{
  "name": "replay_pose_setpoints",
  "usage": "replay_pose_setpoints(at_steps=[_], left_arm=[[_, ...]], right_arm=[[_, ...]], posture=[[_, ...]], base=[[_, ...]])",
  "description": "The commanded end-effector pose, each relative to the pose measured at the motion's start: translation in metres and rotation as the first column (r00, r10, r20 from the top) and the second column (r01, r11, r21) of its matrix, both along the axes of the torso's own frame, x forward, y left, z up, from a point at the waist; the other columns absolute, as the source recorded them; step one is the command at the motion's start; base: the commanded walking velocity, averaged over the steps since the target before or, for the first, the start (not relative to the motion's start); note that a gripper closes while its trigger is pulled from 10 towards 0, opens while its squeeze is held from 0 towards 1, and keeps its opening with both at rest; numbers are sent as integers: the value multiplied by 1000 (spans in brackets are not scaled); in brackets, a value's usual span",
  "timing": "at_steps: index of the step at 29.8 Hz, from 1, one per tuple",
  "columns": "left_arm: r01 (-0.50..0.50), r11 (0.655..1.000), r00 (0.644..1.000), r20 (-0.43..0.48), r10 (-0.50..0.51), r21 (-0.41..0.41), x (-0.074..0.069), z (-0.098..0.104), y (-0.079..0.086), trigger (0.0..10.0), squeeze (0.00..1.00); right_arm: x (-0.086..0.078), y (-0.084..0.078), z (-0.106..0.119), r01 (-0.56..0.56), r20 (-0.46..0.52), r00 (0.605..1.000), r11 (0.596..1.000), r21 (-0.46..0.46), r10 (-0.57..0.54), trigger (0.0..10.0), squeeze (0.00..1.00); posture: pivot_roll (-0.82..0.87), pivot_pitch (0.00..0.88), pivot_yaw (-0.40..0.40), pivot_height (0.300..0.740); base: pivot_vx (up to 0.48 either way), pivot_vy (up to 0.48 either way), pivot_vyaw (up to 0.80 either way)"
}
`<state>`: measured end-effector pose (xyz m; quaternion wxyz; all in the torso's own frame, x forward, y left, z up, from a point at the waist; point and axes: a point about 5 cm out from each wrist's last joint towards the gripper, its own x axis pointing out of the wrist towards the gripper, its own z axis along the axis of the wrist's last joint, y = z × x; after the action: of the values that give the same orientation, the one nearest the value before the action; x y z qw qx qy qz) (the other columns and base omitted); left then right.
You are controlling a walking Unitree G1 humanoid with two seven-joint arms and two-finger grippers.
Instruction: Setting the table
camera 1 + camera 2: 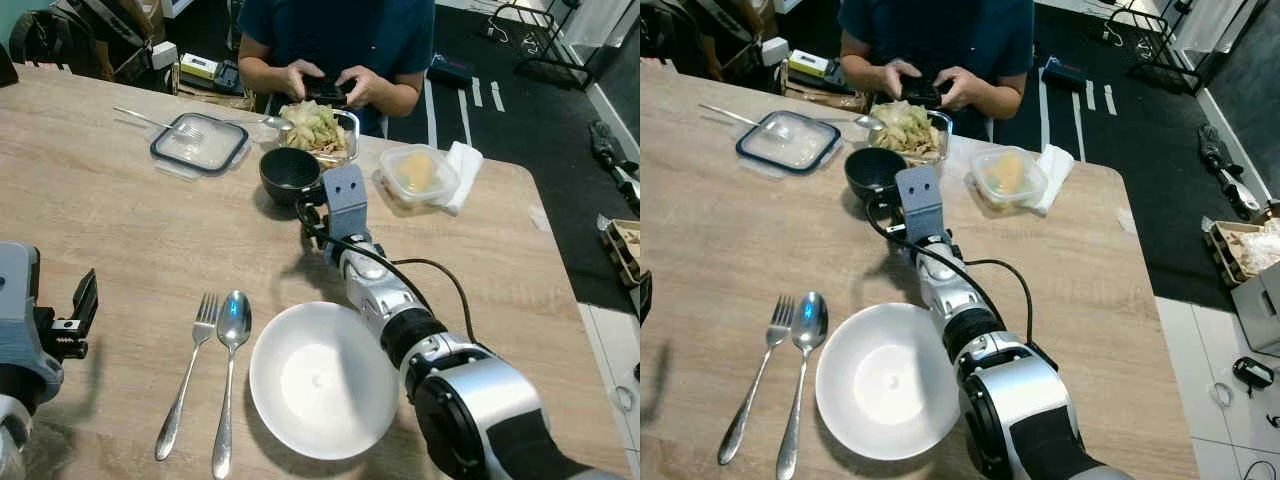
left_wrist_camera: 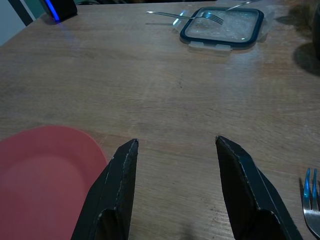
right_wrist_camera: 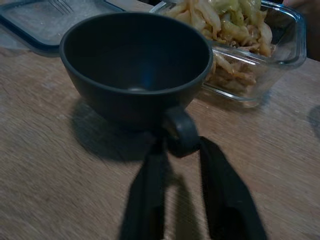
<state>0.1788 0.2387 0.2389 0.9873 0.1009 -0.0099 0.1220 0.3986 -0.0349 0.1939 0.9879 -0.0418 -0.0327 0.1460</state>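
On wooden table (image 1: 120, 230): one white bowl (image 1: 322, 380), one fork (image 1: 188, 372), one spoon (image 1: 230, 375), side by side. Farther back, one black cup (image 3: 135, 65); right gripper (image 3: 182, 150) clenched on its handle. Left gripper (image 2: 175, 160) spread, holding nothing.

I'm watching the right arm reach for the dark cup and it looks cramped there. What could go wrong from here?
The right claw has only the small handle of the black cup between its fingers, so the cup may twist or tip when lifted. The glass container of food sits close behind the cup; a push forward could knock it. On the way back, the arm passes over the white bowl and might clip its rim.
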Motion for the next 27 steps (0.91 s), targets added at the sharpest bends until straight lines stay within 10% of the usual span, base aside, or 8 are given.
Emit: replay_pose_setpoints(at_steps=[1, 6, 13, 14, 27], left_arm=[[-5, 1000, 1000, -6, 5, 1, -3, 0, 0, 10000, 0], [-5, 1000, 1000, -7, 5, -3, -2, -1, 0, 10000, 0], [3, 1000, 1000, -10, -4, -14, 1, -3, -2, 10000, 0], [6, 1000, 1000, -11, -7, -18, 2, -3, -2, 10000, 0], [94, 993, 995, -31, -96, -68, 22, -14, -13, 10000, 0]], right_arm=[[-1, 2, -3, 5, -28, 1000, 1000, 12, -4, 2392, 0], [-1, 5, -2, -6, -23, 1000, 1000, 18, 6, 0, 0], [3, -7, 4, 7, -3, 1000, 1000, 29, -7, 0, 0], [4, -10, 6, 9, 3, 1000, 999, 35, -9, 10000, 0], [12, -56, 24, -63, 72, 996, 992, 109, 55, 10000, 0]], posture=[[530, 179, -55, 740], [524, 175, -55, 740], [494, 168, -51, 740], [487, 165, -50, 740], [373, 125, -24, 740]], base=[[0, 0, 0], [0, 0, 0], [0, 0, 0], [0, 0, 0], [0, 0, 0]])
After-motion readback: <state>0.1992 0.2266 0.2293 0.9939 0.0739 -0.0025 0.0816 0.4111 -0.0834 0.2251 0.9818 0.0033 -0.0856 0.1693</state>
